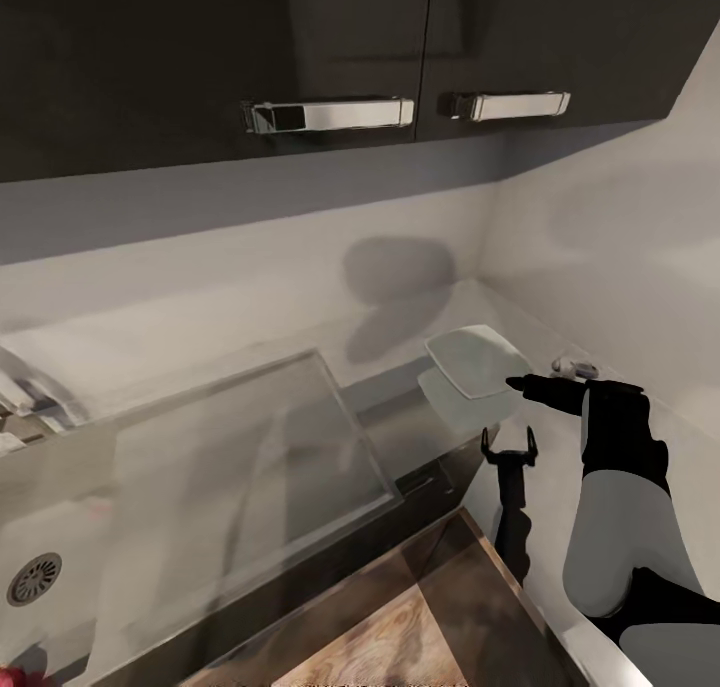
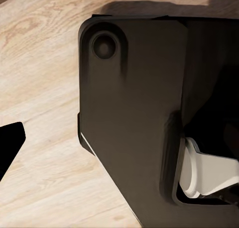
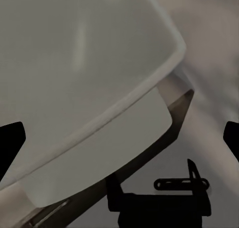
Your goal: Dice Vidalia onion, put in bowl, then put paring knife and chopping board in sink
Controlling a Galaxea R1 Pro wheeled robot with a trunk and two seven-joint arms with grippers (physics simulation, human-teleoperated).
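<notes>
bowl within reach, our right gripper spread at its rim

our right gripper point(image 1: 520, 382) points at the bowl point(image 1: 478, 359), which stands on the countertop point(image 1: 250, 317) near the corner, a pale shape showing beneath its rim. in the right wrist view the bowl point(image 3: 84, 73) looms close, and our two fingertips point(image 3: 10, 143) sit far apart at the picture's edges, so we read the jaws as spread, gripping nothing. we judge the bowl rigid, light and smooth, likely to slip, so a pinch across its thin rim at a rounded corner seems best. the sink point(image 1: 60, 527) with its round drain point(image 1: 35, 579) lies well apart on our left. for our left gripper point(image 2: 10, 143) we see one fingertip over wooden floor; we cannot tell its state.
</notes>
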